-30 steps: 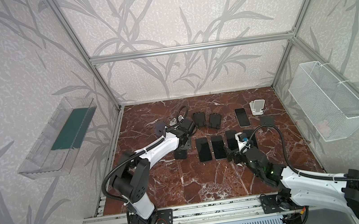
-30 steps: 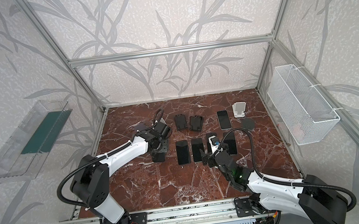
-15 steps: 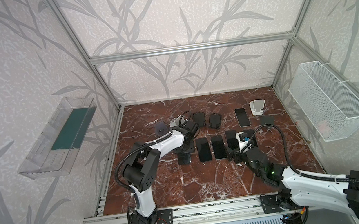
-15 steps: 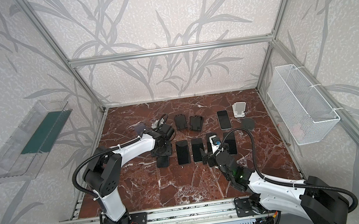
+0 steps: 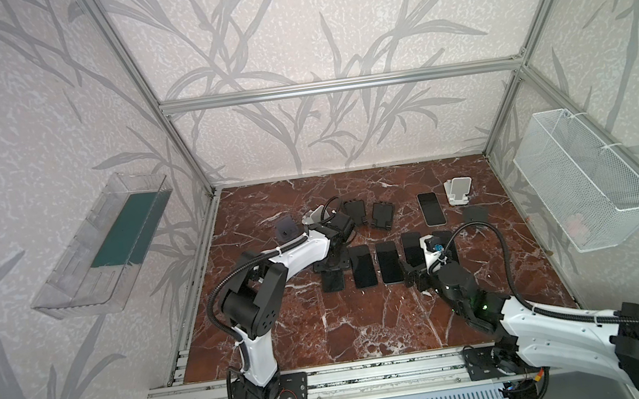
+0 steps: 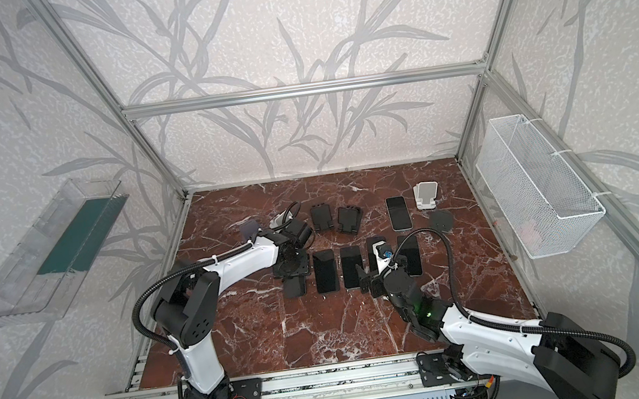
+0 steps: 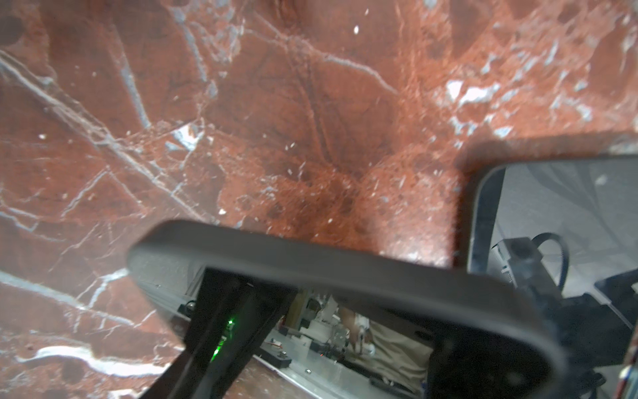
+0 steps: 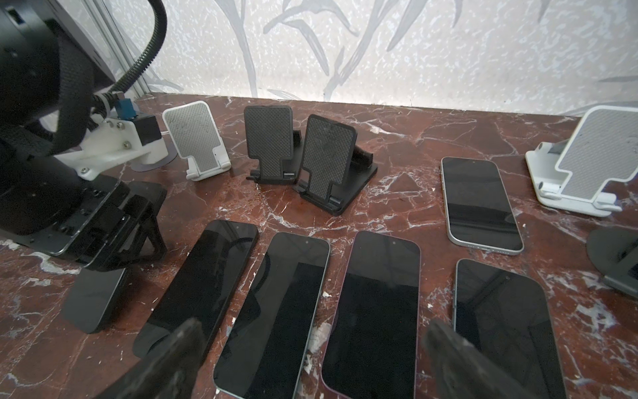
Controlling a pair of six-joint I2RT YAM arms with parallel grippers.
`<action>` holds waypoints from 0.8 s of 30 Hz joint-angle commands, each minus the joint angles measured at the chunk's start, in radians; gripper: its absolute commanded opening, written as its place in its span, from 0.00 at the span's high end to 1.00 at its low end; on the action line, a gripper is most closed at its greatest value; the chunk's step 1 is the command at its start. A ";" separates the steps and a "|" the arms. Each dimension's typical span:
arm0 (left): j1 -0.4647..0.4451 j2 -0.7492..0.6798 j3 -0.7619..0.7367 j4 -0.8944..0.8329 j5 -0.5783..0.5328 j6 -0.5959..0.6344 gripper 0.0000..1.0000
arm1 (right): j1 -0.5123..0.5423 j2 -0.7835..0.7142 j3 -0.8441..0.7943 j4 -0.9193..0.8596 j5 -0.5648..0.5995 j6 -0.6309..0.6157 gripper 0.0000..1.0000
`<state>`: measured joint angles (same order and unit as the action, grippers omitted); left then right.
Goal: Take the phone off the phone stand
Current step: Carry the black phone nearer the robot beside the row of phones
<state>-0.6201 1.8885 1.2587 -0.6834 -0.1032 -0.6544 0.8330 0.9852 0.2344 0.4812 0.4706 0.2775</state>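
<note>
Four dark phones lie face up, side by side, in a row [image 8: 373, 304] on the table [image 5: 368, 328]. At the row's left end the left gripper [image 5: 332, 263] is clamped on the phone [image 8: 93, 300]. It holds the phone by the far end, with the free end about level with the row's near ends and just beside the first handset. The left wrist view shows the phone's dark rim tilted and close over the marble, but I cannot tell whether it touches the table. The phone rests on no stand. Over the row's near end the right gripper [image 8: 316, 331] hangs with its jaws spread wide and nothing between them. In the right wrist view the two middle handsets show between its fingers [image 8: 179, 352]. Behind the row are two black stands [image 8: 269, 138], close side by side and both bare. Further left behind the row, near the left arm's wrist, is a small stand [image 8: 200, 138], white and also bare. Behind the row's right end a silver phone [image 8: 481, 203] lies flat and apart from the row. To the right of that phone is a big stand [image 8: 593, 155], white and bare too. A black object [image 5: 475, 214] lies to the right of the row's far end.
</note>
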 commanded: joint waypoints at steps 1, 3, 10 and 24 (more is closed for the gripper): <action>-0.007 0.032 0.025 -0.016 0.009 -0.083 0.66 | -0.002 0.009 0.015 0.005 0.026 0.011 0.01; -0.010 0.033 0.021 -0.019 0.002 -0.101 0.66 | -0.002 0.005 0.015 0.002 0.028 0.011 0.01; -0.010 0.071 0.036 -0.001 0.013 -0.073 0.65 | -0.002 -0.013 0.012 -0.005 0.033 0.012 0.01; -0.010 0.124 0.044 -0.036 -0.031 -0.067 0.55 | -0.002 -0.006 0.019 -0.015 0.019 0.019 0.01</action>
<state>-0.6277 1.9587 1.3079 -0.6731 -0.1028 -0.7185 0.8330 0.9867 0.2344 0.4667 0.4805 0.2878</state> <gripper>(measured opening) 0.683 0.991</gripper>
